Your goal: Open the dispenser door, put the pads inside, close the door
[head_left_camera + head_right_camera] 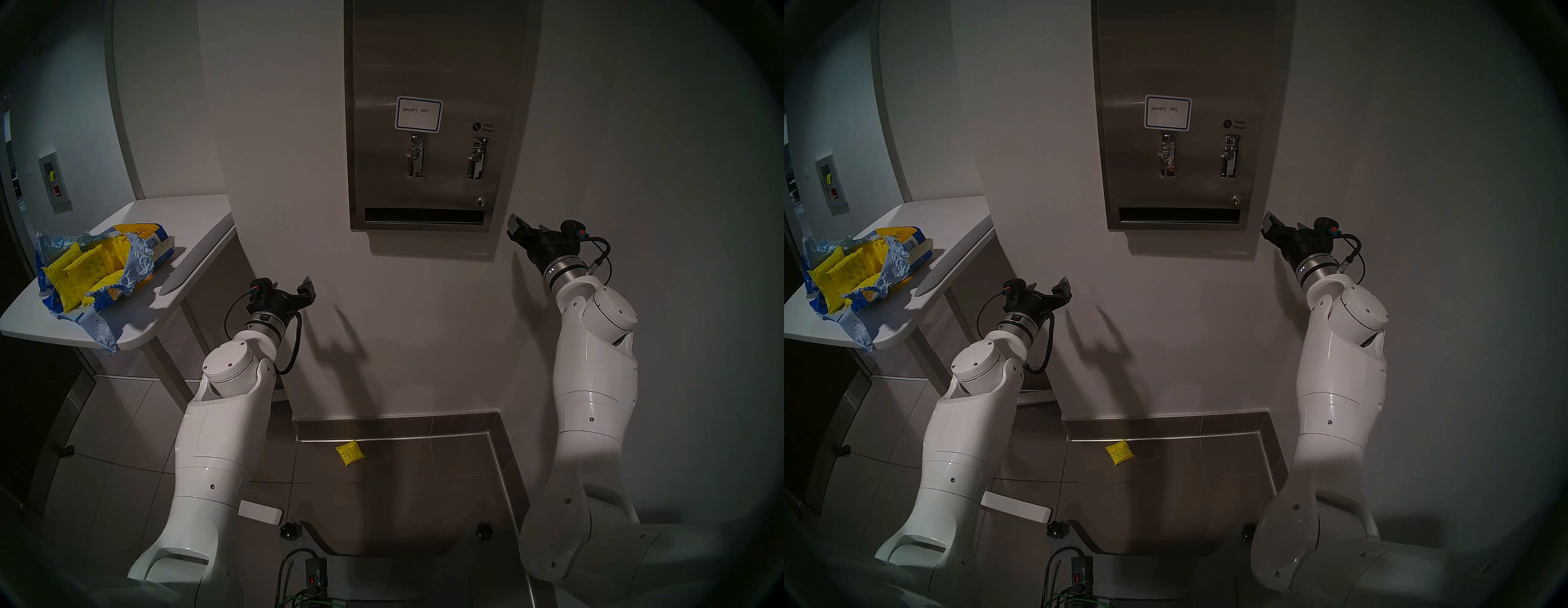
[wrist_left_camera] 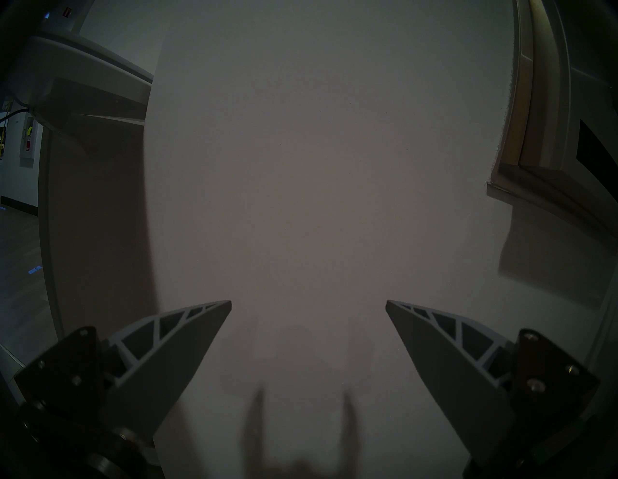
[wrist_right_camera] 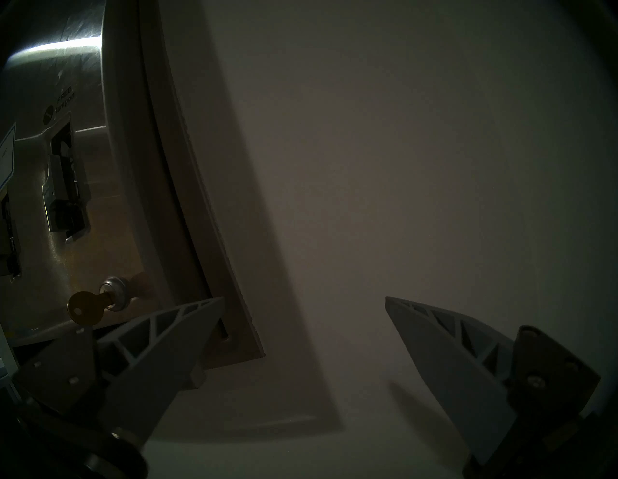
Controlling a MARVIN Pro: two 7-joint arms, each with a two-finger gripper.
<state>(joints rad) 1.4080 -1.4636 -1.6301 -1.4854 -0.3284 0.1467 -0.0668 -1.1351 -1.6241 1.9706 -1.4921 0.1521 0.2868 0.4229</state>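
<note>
While dispenser door sits shut | both tools agape (empty) | pads bagged

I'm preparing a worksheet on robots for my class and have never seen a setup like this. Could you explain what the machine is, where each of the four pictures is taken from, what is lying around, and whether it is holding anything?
This is a robot with two white arms, each ending in a two-fingered gripper. The two wide pictures come from cameras on its head, looking down at a wall; they are almost identical. The two dark close-ups come from cameras on the wrists, with the grey fingers at the bottom corners.

On the wall hangs a steel dispenser; its door is shut, with a key in its lock. On the white counter at the left lies a torn blue-and-yellow bag holding yellow pads. One more yellow pad lies on the floor.

The left gripper and right gripper are both open and hold nothing.
</note>
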